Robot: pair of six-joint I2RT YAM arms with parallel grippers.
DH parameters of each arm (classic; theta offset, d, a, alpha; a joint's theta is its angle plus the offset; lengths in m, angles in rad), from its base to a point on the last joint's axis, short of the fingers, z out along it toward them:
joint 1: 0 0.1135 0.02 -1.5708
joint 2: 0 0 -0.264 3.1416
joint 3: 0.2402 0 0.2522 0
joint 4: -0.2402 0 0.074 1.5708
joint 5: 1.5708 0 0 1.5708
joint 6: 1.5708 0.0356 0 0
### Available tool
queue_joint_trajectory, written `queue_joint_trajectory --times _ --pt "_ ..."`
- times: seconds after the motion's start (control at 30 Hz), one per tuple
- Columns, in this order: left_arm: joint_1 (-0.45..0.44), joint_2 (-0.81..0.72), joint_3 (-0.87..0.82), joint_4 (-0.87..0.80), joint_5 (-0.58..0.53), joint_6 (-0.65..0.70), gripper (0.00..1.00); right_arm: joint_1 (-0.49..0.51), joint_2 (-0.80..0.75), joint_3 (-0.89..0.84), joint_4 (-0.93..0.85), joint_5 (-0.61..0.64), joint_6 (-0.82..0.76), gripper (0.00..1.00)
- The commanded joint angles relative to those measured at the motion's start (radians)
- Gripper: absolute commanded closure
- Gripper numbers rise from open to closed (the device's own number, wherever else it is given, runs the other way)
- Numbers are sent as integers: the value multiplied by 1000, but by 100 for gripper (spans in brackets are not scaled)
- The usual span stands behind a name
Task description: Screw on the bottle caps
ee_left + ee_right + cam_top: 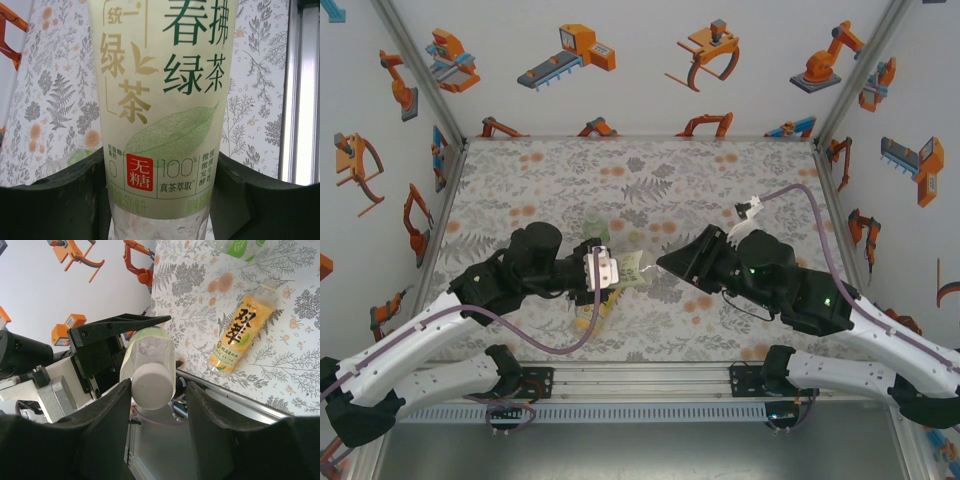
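Inside the parted right end effector (pixel 160 386) sits the cap (pixel 151 385) of the bottle (pixel 165 95) the left end effector (pixel 159 167) clamps.

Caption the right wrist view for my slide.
Right pincer open around the white cap of the clear bottle held by the left pincer; amber bottle lies beyond.
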Motion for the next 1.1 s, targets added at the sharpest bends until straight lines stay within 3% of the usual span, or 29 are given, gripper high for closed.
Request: queue_joint_trajectory --times 0.0,0.57,0.9,1.07 --pt "-1 -4 3 45 -10 -1 100 -4 8 9 17 -36 -32 53" --pt "-2 -3 -1 51 34 1 100 -5 27 -33 114 -24 -36 57" --pt "-2 0 -4 49 38 2 100 -7 26 -39 122 -20 -38 68" --pt "-1 -2 -3 45 35 6 99 -11 29 -45 122 -19 -34 55"
